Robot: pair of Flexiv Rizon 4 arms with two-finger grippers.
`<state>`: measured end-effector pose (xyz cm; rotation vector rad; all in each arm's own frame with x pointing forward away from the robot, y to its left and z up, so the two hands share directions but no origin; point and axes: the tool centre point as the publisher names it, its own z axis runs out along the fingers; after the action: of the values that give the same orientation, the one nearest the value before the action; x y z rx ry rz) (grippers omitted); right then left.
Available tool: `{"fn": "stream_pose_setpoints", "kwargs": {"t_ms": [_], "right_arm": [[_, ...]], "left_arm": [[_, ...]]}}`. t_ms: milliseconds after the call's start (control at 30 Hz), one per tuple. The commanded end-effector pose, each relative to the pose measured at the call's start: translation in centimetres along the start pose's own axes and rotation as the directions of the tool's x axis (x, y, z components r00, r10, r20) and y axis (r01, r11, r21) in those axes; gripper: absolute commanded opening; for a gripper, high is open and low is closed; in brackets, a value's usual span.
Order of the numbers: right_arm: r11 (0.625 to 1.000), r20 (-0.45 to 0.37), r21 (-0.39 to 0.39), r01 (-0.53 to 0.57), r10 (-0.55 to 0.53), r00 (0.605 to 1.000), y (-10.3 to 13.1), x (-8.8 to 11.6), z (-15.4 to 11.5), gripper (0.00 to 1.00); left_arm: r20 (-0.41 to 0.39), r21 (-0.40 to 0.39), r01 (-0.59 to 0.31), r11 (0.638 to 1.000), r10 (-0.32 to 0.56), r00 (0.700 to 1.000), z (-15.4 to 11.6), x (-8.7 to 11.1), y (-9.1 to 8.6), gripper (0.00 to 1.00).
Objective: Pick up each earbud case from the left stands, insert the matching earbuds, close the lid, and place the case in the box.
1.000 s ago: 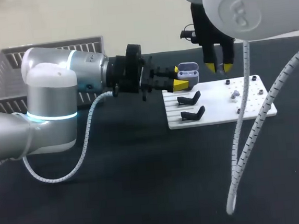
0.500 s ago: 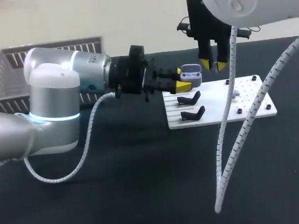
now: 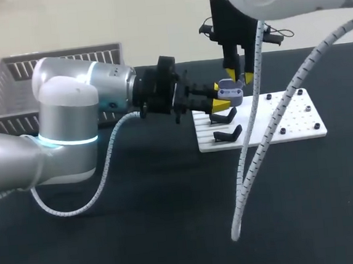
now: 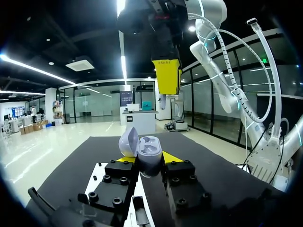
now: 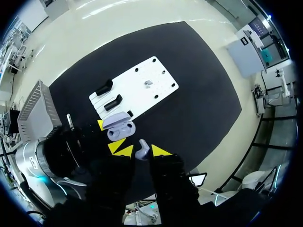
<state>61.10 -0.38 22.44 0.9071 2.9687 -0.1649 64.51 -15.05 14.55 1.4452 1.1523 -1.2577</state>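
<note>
Hovering right gripper (image 5: 142,152): yellow tips pinched together on a small pale earbud (image 5: 141,148); swung across from over the white board within the last second, now above the open case.
Left gripper (image 4: 149,161): fingers clamped on both sides of the earbud case (image 4: 147,156), its lid (image 4: 129,142) tipped open; nudged slightly toward the board over the same second.
Meaning for the task: pick-up done, insertion apparently next; probably calls for a straight descent of the earbud into a socket. Lid closing and boxing not yet done.
Earbud case position: held clear of the table at about 1 o'clock in the head view, just above the stands.
Stands (image 3: 224,116): two black ones along the 9 o'clock side of the board, both bare.
White board (image 3: 287,119): at about 2 o'clock on the table; one more small pale piece, probably the second earbud (image 5: 148,82), lying on it.
Basket (image 3: 11,84): grey, at 10 o'clock, well apart from the case.
</note>
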Motion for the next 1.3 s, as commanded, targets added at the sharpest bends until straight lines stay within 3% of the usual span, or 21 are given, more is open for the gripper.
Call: {"fn": "stream_pose_setpoints", "kwargs": {"t_ms": [33, 433, 1300], "right_arm": [[1.000, -0.022, 0.025, -0.006, 0.007, 1.000, 0.9, -0.4, 0.0, 0.00], [0.995, 0.013, 0.077, -0.061, 0.061, 0.998, 1.5, -0.6, 1.3, 0.00], [0.990, 0.012, 0.089, -0.111, 0.111, 0.994, 2.6, -1.0, 2.6, 0.00]], "left_arm": [[-0.010, -0.005, -0.004, 1.000, 0.004, 1.000, 0.2, 0.0, 0.0, 0.00], [-0.010, -0.005, -0.004, 1.000, 0.004, 1.000, 0.2, 0.0, 0.0, 0.00], [-0.010, -0.005, -0.004, 1.000, 0.004, 1.000, 0.2, 0.0, 0.0, 0.00]]}}
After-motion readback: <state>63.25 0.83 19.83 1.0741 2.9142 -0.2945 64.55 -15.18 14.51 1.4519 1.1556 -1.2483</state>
